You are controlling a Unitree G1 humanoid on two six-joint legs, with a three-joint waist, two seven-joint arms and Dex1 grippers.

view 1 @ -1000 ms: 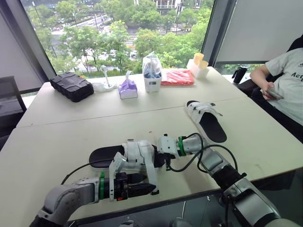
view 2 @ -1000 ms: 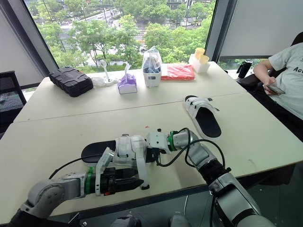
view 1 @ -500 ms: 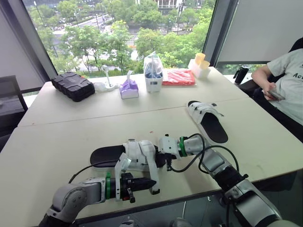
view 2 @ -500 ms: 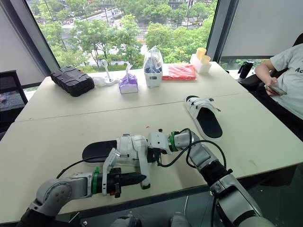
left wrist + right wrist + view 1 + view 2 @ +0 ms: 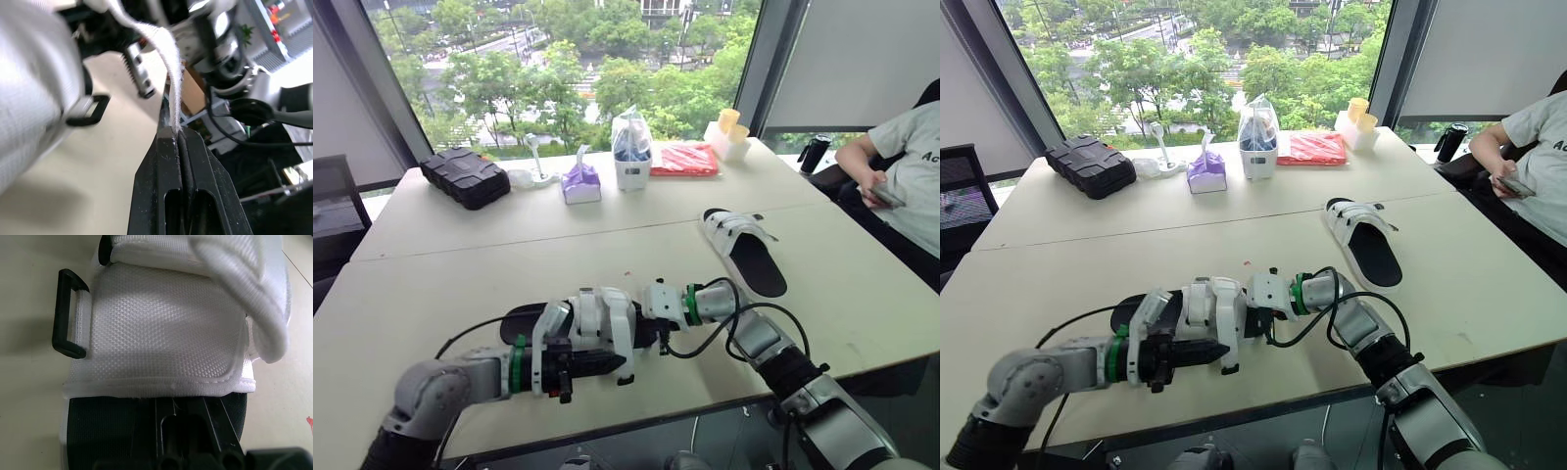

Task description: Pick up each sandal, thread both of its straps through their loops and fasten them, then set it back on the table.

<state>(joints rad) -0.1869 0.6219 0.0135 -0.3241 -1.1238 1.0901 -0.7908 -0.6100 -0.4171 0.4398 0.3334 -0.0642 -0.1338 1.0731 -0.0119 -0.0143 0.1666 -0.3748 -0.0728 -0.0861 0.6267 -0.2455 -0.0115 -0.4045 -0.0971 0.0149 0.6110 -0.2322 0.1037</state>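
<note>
Sandal strap (image 5: pixel 165 63) end is pinched between the left fingers (image 5: pixel 159 186), closed tight on it. The right fingers (image 5: pixel 178 431) rest shut on top of the sole of the near sandal (image 5: pixel 521 317), by the near edge of the surface (image 5: pixel 460 245), about midway along. The black loop (image 5: pixel 66 313) on the sandal's side is empty and the strap is not yet through it. To do it well, keep the right fingers steady, bring the strap tip flat to the loop slot, feed it untwisted, then regrip beyond. The second sandal (image 5: pixel 744 250) lies toward the right edge.

L claw (image 5: pixel 1222 352) & R claw (image 5: pixel 1252 323) at near sandal (image 5: pixel 1206 299); 2nd sandal (image 5: pixel 1359 245) farther right.
</note>
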